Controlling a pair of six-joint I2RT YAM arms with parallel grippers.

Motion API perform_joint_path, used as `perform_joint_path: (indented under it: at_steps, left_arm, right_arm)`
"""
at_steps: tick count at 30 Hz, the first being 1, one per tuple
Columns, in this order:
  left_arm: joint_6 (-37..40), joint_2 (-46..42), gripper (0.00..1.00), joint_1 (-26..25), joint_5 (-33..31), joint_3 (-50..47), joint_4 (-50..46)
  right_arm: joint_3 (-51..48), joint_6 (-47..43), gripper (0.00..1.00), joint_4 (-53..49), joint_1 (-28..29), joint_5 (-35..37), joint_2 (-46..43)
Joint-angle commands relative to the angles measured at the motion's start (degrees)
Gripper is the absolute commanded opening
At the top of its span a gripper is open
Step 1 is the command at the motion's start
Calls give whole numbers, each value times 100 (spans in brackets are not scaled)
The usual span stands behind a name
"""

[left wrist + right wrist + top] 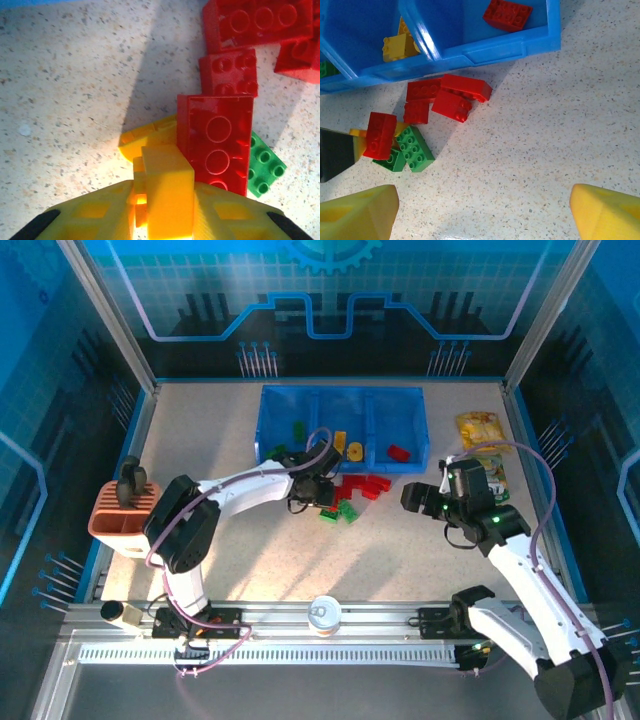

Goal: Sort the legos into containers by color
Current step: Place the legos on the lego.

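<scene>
Your left gripper (162,215): clamped on a yellow lego (167,172) | your right gripper (485,212): wide open, empty, over the counter (545,150).

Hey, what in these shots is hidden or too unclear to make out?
- Left wrist view: the yellow brick sits between the fingers of the left claw. Its lower end is cut off by the bottom edge, so whether it is gripped is unclear.
- Top view: the left arm's wrist covers part of the brick pile.
- Right wrist view: a green brick in the tray is cut by the left edge.
</scene>
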Motion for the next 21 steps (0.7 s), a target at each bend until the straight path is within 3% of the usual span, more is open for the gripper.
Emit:
perform_joint_path:
  at_steps: [1, 10, 21]
  left_arm:
    - [-64, 52, 36, -111, 26, 48, -176]
    - [-60, 179, 43, -103, -55, 65, -163]
    - [-229, -39, 44, 169, 217, -397, 145]
  right_arm:
    - [-55, 107, 90, 121, 113, -23, 23]
    - [-126, 191, 90, 391, 448, -66, 356]
    - [-90, 372, 90, 700, 1076, 90, 912]
